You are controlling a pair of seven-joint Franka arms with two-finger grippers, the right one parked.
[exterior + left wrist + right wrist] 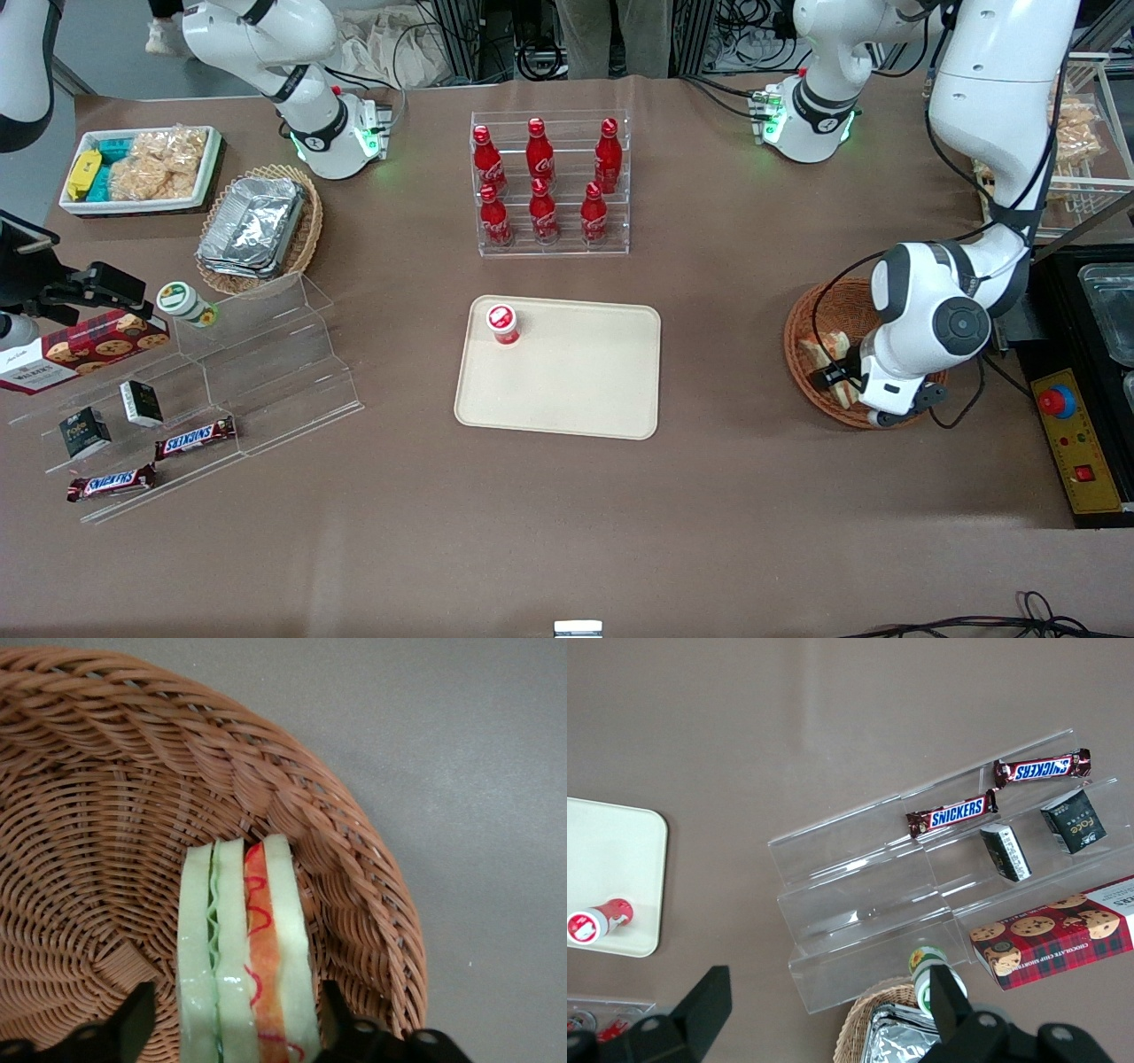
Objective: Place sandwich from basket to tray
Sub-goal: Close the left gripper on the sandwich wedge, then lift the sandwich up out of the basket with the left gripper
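Observation:
The sandwich (244, 939) stands on edge in the round reddish-brown basket (97, 806), showing pale bread with green and orange-red layers. My left gripper (239, 1028) is down in the basket and open. One dark finger (137, 1019) is on each side of the sandwich, with a small gap on either side. In the front view the gripper (840, 377) is low inside the basket (828, 306) at the working arm's end of the table, with pale bread (819, 346) showing beside it. The cream tray (567, 399) lies flat at the table's middle.
A small red-capped cup (503, 323) stands on the tray's corner. A clear rack of red bottles (549, 182) stands farther from the camera than the tray. A control box with a red button (1072, 434) lies beside the basket. A clear snack stand (221, 381) is toward the parked arm's end.

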